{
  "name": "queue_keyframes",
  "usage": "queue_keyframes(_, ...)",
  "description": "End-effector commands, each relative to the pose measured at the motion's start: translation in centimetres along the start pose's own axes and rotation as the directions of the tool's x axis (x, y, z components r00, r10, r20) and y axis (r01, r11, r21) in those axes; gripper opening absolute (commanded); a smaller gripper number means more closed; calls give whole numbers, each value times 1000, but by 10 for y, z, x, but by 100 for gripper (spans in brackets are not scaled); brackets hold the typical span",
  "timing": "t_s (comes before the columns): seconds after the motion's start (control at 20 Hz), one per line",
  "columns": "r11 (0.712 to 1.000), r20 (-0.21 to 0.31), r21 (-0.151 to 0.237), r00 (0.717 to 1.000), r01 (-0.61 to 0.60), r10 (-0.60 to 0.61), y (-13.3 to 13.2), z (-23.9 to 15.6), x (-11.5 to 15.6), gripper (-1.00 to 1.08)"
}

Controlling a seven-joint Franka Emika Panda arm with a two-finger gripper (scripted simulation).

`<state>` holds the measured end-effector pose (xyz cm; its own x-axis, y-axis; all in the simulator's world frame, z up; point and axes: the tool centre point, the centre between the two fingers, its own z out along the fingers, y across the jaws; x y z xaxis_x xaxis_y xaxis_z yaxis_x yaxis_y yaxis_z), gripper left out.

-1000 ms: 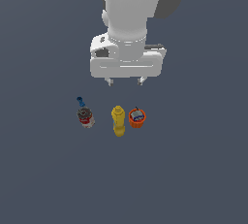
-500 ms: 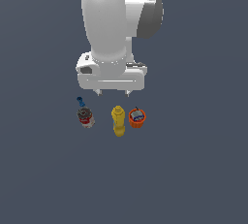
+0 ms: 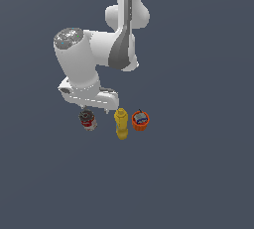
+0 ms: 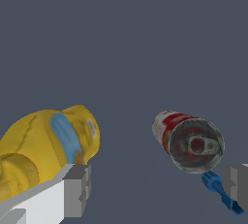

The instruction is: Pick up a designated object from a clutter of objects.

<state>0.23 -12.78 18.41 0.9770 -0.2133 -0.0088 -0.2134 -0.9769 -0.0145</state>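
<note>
The tool (image 4: 155, 186) hangs with its fingers spread apart and empty, above the soup can (image 4: 189, 140). The can sits between the fingers but close to one finger (image 4: 236, 182), not centred, so the approach looks unfinished. The can stands upright on the table (image 3: 198, 173); its long axis runs vertical, grey lid facing the wrist camera. A small blue piece (image 4: 220, 191) lies just beside that same finger. The yellow bottle (image 4: 46, 145) stands outside the opposite finger (image 4: 77, 189).

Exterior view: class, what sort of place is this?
Likely a simulated test scene, not a real room: a flat, featureless grey floor, a smooth white arm, and only a can, yellow bottle and orange object.
</note>
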Motion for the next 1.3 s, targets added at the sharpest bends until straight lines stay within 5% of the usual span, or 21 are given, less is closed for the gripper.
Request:
queue_keyframes(0.0,999,-4,-2,999,-40,40,21,18,-1,100)
queue_keyframes(0.45,993,-10,-12,993,-119,119,64,53,-8,100)
queue_keyframes(1.25,992,-10,-14,992,-125,125,67,95,-10,100)
